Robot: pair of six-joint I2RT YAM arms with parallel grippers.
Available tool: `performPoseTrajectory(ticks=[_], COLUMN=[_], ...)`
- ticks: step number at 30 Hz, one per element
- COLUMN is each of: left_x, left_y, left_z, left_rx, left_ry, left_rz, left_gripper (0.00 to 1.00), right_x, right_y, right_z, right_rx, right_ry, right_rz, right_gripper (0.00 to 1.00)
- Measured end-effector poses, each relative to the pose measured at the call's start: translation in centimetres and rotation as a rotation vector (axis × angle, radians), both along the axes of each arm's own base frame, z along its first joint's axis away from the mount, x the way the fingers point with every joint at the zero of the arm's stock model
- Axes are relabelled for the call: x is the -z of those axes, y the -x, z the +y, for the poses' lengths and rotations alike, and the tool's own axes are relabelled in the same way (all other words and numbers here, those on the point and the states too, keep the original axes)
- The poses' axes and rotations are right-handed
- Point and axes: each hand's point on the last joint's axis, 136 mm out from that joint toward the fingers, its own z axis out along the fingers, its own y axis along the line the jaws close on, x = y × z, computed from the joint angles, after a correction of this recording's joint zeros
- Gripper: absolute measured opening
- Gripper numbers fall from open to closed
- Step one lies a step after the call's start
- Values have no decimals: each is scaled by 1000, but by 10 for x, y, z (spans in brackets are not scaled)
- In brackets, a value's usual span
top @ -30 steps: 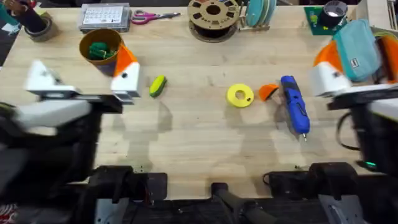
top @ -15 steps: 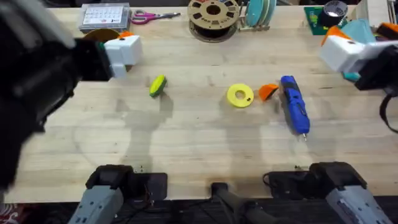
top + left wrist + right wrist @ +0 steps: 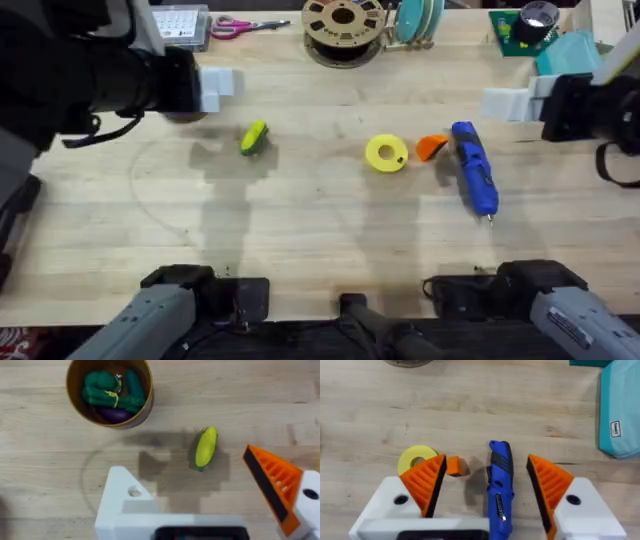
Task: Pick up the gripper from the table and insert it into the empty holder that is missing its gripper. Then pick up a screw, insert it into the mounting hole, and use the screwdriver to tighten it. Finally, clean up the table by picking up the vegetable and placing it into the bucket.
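Your first step is the pickup of the orange gripper (image 3: 431,148), which lies on the counter (image 3: 320,240) between the yellow ring (image 3: 386,154) and the blue screwdriver (image 3: 474,168), close to both. Your right hand (image 3: 485,485) hangs above this spot with its fingers wide apart and nothing between them; in the right wrist view the screwdriver sits in the gap and the orange piece is beside one finger. I think you should shift the hand toward the ring until the piece is centred, then go down straight, so that the pads do not push the screwdriver or the ring. Your left hand (image 3: 210,495) is also apart and empty; one of its white holders (image 3: 125,500) has no orange tip and waits for the piece. The yellow-green vegetable (image 3: 205,448) lies near the bucket (image 3: 110,391), for later.
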Motion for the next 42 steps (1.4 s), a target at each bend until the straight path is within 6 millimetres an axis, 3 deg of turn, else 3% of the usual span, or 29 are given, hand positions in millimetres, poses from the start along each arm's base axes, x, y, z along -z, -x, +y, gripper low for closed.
performPoseTrajectory(ticks=[8,13,18,29,38,42], left_x=[17,24,57,126,158,164], left_y=[-4,4,19,-8,-27,-30], left_z=[0,-15,-40,-47,-48,-47], left_rx=[7,109,246,311,314,309], left_ry=[-4,-32,-59,-65,-67,-64], left_rz=[65,116,315,486,508,513], left_gripper=[986,985,985,988,913,737], right_x=[-2,-2,-2,-2,-2,-2], right_y=[0,0,0,0,0,0], right_z=[0,0,0,0,0,0], right_rx=[0,0,0,0,0,0], right_ry=[0,0,0,0,0,0], right_rz=[-4,-6,-5,-6,-5,-5], right_gripper=[997,997,997,998,997,997])
